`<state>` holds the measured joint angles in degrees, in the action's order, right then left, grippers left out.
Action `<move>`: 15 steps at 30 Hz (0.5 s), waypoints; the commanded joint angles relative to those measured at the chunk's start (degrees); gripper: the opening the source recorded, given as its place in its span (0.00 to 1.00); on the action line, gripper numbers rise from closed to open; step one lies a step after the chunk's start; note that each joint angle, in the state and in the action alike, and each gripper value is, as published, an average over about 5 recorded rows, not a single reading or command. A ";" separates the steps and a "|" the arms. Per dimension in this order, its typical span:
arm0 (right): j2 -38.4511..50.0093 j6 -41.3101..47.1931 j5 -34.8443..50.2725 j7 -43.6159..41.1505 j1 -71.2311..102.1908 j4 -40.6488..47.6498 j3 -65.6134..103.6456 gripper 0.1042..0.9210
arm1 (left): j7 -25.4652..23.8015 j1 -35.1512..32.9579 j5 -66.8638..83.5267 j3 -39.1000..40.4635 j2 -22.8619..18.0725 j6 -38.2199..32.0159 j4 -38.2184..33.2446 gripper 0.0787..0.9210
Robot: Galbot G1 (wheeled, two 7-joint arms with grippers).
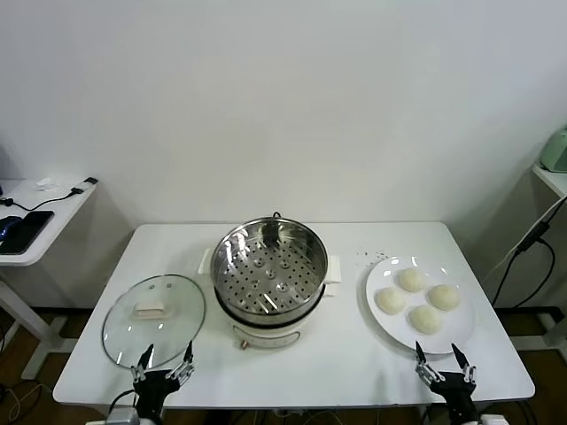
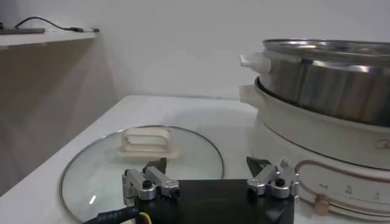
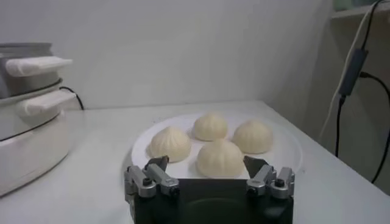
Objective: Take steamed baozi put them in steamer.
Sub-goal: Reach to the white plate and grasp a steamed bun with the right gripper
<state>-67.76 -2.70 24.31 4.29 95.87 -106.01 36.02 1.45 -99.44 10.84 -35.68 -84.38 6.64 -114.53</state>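
Several cream-white baozi [image 1: 417, 298] lie on a white plate [image 1: 381, 317] at the table's right; the right wrist view shows them [image 3: 220, 157] on the plate [image 3: 286, 146]. The shiny steel steamer [image 1: 270, 267] stands empty on its white pot base mid-table, and also shows in the left wrist view [image 2: 329, 76]. My right gripper [image 1: 445, 364] is open at the front edge, just before the plate; it shows in its wrist view [image 3: 207, 164] too. My left gripper [image 1: 164, 363] is open at the front edge by the lid, and shows in its wrist view [image 2: 207, 164].
A round glass lid [image 1: 154, 319] with a white handle lies left of the steamer, seen also in the left wrist view [image 2: 143, 158]. A side table [image 1: 35, 221] with cables stands far left. A cable [image 1: 532, 239] hangs at the right.
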 commanded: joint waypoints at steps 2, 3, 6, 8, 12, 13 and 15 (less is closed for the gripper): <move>4.66 11.58 -0.67 2.47 -14.39 -0.35 0.49 0.88 | -0.06 -0.01 0.09 0.01 0.18 0.23 -0.67 0.88; 6.36 13.88 -0.31 2.56 -18.34 0.38 0.16 0.88 | -0.06 -0.01 0.15 0.01 0.28 0.23 -0.75 0.88; 11.93 20.30 -0.50 -0.25 -29.16 4.37 -1.86 0.88 | -0.03 0.00 0.27 0.01 0.59 0.04 -0.92 0.88; 16.62 24.88 -1.72 -4.04 -36.11 7.62 -5.20 0.88 | -0.02 0.00 0.31 0.07 0.74 -0.12 -0.91 0.88; 28.28 28.32 -6.67 -17.49 -50.25 14.38 -19.57 0.88 | -0.01 0.15 0.29 0.47 0.84 -0.33 -0.70 0.88; 31.28 27.71 -8.12 -21.62 -53.73 16.18 -24.44 0.88 | -0.01 0.21 0.29 0.58 0.84 -0.40 -0.64 0.88; 36.38 25.08 -10.94 -30.25 -60.78 20.04 -33.75 0.88 | -0.02 0.28 0.26 0.75 0.82 -0.56 -0.53 0.88</move>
<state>-49.99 15.07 19.95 -5.89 63.20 -96.89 23.98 1.43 -99.25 11.09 -35.28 -83.64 6.37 -115.27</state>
